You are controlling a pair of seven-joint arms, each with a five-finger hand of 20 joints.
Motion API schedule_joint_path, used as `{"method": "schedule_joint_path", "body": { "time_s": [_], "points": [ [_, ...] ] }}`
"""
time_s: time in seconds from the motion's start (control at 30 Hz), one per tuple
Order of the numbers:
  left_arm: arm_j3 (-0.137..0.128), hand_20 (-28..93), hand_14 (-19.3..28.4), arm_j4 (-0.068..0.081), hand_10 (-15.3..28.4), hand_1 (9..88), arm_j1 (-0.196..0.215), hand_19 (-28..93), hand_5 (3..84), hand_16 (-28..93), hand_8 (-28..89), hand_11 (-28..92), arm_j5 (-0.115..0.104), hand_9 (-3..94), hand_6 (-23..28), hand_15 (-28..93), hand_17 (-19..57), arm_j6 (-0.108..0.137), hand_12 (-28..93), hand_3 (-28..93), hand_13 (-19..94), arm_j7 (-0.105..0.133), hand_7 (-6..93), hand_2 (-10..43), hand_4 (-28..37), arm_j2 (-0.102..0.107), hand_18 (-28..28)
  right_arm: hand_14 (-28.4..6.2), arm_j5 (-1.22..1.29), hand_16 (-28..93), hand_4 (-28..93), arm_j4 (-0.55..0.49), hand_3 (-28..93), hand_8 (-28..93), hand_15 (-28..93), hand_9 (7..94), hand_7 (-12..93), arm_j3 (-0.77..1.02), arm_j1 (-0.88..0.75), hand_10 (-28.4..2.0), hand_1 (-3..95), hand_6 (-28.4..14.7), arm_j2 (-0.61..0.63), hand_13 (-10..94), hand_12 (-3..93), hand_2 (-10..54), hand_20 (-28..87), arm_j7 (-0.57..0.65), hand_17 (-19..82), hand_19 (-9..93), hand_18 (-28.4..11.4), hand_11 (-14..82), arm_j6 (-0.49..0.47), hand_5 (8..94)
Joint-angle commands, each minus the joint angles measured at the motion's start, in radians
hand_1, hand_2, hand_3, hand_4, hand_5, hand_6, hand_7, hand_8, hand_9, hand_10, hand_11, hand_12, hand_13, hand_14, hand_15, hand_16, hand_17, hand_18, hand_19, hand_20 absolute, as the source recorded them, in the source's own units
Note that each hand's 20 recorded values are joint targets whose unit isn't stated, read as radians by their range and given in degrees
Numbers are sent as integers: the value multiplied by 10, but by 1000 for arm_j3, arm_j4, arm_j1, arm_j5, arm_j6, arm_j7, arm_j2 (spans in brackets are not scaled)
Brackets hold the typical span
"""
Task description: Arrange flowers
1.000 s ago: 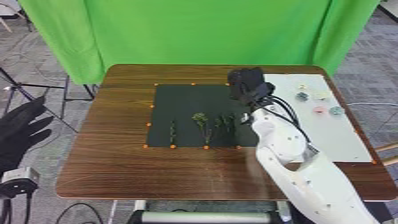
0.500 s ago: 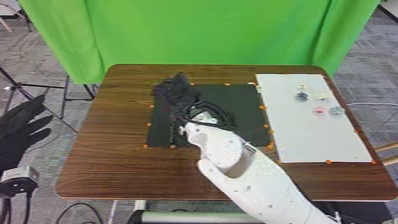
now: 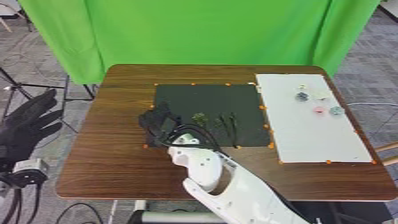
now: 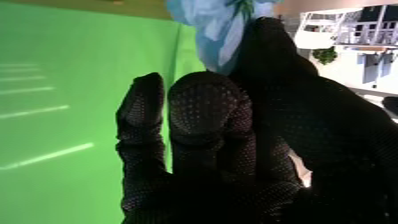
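Over the left part of the black mat is my right hand, covering the leftmost green stem's place. Two slim green stems and a bushier sprig lie to its right. In the right wrist view, my right hand pinches a pale blue flower with green in its middle, near the thumb's tip. On the white board rest a grey-blue flower, a pink one, a blue-green one and pale ones. My left hand, fingers straight, is off the table's left side.
Small orange markers line the edges of the mat and board. The brown wooden table extends around them. A green curtain hangs behind the table, and a black stand is at the left.
My right hand has swung from the mat's far right corner to its left side, then come nearer, uncovering the board's edge and the right-hand stems. My left hand has shifted slightly right.
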Motion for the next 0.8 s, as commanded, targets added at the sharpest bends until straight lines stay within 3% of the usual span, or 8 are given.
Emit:
{"method": "schedule_joint_path", "body": {
  "time_s": [0.03,0.27,0.43,0.63,0.8],
  "points": [
    [13,80,98,6,72,210,-14,371,202,68,-97,85,-2,181,-10,150,-93,-10,200,703,158,-23,183,-42,-283,11,187,-15,-53,454,-283,44,841,132,623,847,471,5,-11,-57,527,29,-39,754,551,-95,513,19,270,756,-196,188,68,715],
    [14,80,96,5,72,208,-13,370,200,70,-97,83,-2,182,-12,148,-92,-15,202,703,160,-27,183,-43,-283,7,187,-22,-87,453,-283,72,839,129,638,845,470,14,-10,-57,525,31,-45,741,544,-95,516,16,261,755,-195,182,101,710],
    [15,80,96,7,71,207,-16,370,200,70,-97,82,-2,182,-13,148,-92,-17,203,705,160,-30,184,-44,-283,9,187,-24,-94,450,-283,60,842,121,644,830,469,19,-13,-56,503,33,-45,725,534,-95,515,20,247,747,-194,173,55,689],
    [18,80,95,6,71,207,-16,370,200,70,-98,82,-2,183,-13,148,-92,-15,204,704,161,-29,185,-45,-283,10,187,-49,-87,414,-283,52,827,67,655,799,412,21,-13,-61,444,20,-42,665,460,-95,521,20,218,737,-196,115,32,666],
    [18,80,95,4,70,210,-14,371,199,70,-98,83,0,183,-13,147,-93,-19,204,703,161,-30,188,-43,-283,5,187,-56,-91,380,-283,53,816,39,679,760,399,27,-13,-65,429,16,-44,639,394,-95,529,27,209,735,-198,153,10,645]
  ]
}}
